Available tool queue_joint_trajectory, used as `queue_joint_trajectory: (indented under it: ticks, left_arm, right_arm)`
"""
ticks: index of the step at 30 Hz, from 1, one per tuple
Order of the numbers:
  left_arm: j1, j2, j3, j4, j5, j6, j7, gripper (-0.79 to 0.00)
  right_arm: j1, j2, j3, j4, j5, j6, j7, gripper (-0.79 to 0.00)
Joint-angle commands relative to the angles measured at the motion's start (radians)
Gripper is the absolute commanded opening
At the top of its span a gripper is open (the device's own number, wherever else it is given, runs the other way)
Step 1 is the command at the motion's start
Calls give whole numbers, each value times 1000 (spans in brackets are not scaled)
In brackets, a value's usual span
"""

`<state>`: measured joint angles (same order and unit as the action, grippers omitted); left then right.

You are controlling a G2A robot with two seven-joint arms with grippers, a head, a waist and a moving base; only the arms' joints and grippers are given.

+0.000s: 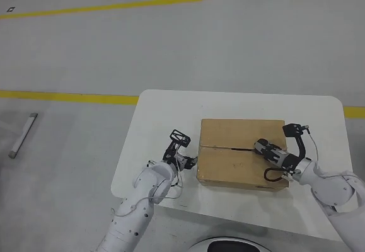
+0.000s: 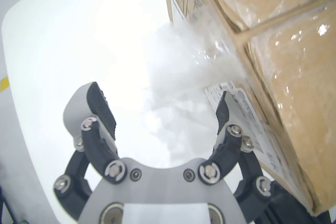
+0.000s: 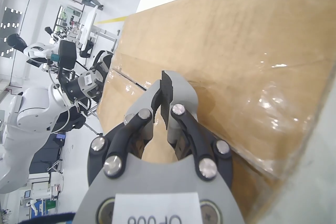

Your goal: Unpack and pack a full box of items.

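In the top view the cardboard box (image 1: 242,153) stands closed on the white table (image 1: 163,113), its two top flaps meeting at a seam (image 1: 226,148) that runs along its length. The left gripper (image 1: 190,161) is just beside the box's short end wall, and the right gripper (image 1: 258,146) lies over the box's top, by the seam. In the left wrist view the left gripper's fingers (image 2: 101,104) are spread wide with nothing between them. One pad is close to a white label (image 2: 252,114) on the box's end wall, glossy clear tape (image 2: 288,46) covers the box's top, and a blurred whitish film (image 2: 189,59) hangs at the end of the seam. In the right wrist view the right gripper's pads (image 3: 166,88) are pressed together with nothing visible between them. Their tips are over the box's taped top, and whether they touch it cannot be told.
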<state>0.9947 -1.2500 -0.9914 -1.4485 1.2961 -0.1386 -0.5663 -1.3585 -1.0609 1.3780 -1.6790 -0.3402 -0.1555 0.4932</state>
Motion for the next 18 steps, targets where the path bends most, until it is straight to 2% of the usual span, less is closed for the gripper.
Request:
queue_joint_trajectory:
  ticks: [1, 7, 18]
  left_arm:
    - [-10, -4, 8, 13, 17, 5, 41, 0]
    - [-21, -15, -6, 28, 25, 98, 132, 0]
    - [18, -15, -68, -5, 31, 154, 247, 0]
  right_arm:
    - [2, -1, -4, -1, -2, 1, 3, -785]
    - [11, -3, -14, 3, -6, 3, 4, -785]
    - [14, -6, -18, 16, -10, 4, 10, -785]
